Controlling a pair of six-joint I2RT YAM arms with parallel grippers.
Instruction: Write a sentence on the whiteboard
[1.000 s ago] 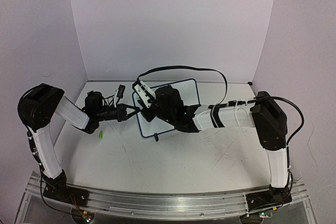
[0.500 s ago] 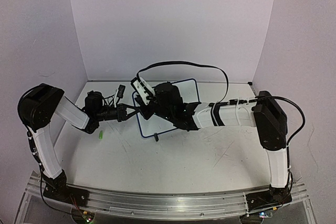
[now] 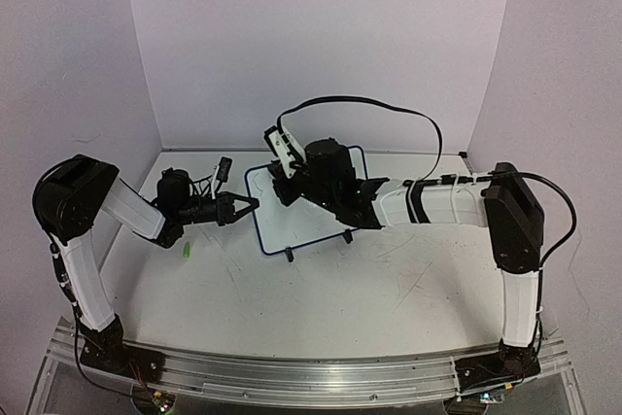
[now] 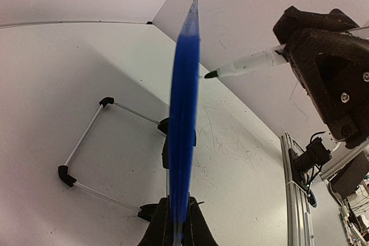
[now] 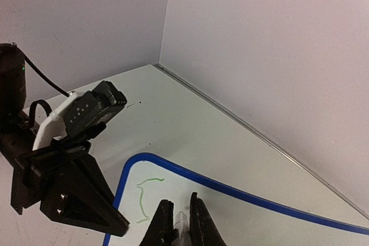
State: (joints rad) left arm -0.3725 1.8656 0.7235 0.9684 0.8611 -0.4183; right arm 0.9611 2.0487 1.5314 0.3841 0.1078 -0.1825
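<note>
Evidently the white-and-black right arm (image 3: 437, 206) has drawn back to the right and lifted over the last second, uncovering most of the writing face. I judge this a pause between strokes, with the sentence (image 5: 143, 197) barely begun. The small rectangular white whiteboard (image 3: 296, 221), rounded at the corners and framed in blue, stands on two black clip feet mid-table between the grippers. Its left edge is clamped in the closed left gripper (image 4: 176, 231). The right gripper (image 5: 180, 220) is shut on a slim white marker pen (image 4: 245, 65) whose green tip hangs just beside the face, apparently not touching. Only one faint green hooked stroke shows, near a rounded corner.
</note>
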